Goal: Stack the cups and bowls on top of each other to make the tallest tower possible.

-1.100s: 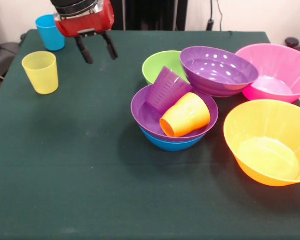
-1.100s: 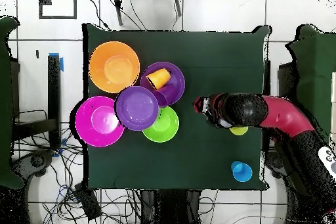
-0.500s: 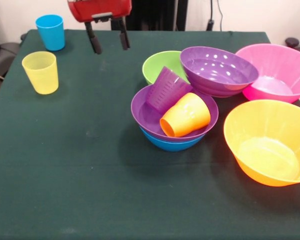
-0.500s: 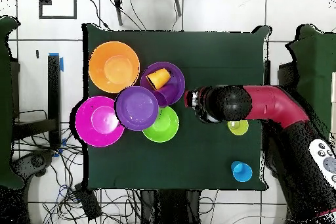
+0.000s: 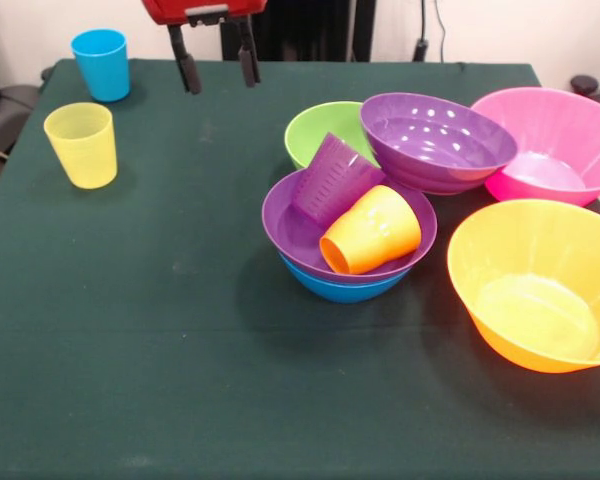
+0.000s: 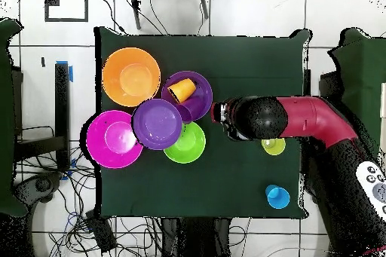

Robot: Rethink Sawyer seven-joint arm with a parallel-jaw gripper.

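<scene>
- Two black fingers hang from the red gripper [image 5: 216,66] at the top edge of the front view, spread apart and grasping nothing, above bare green cloth.
- Seen from overhead, the gripper [image 6: 219,112] sits at the tip of the red and black arm [image 6: 301,118], just beside the rim of the tower's purple bowl and not touching it.
- On the desk [image 5: 160,330] are two upright cups: the blue cup [image 5: 101,64] at the far edge and the yellow cup [image 5: 81,145] closer to the camera, well apart from the bowls.
- From overhead, the yellow cup [image 6: 274,146] lies just beside the arm, and the blue cup [image 6: 277,196] stands near the desk's corner.
- The tower [image 5: 348,250] stands mid-desk: a blue bowl [image 5: 345,288] lowest, a purple bowl [image 5: 290,225] nested in it.
- Inside that purple bowl, the purple cup [image 5: 335,180] leans mouth-up against the rim, and the orange cup [image 5: 372,230] lies on its side, mouth toward the camera, touching the purple cup.
- Behind the tower, a green bowl [image 5: 320,130] is partly covered by a second purple bowl [image 5: 435,140], which rests tilted on it.
- Beyond those, a pink bowl [image 5: 550,140] touches the second purple bowl, and an orange bowl [image 5: 540,285] sits beside the tower at the desk's edge.
- Cables [image 6: 128,235] trail over the tiled floor around the desk.
</scene>
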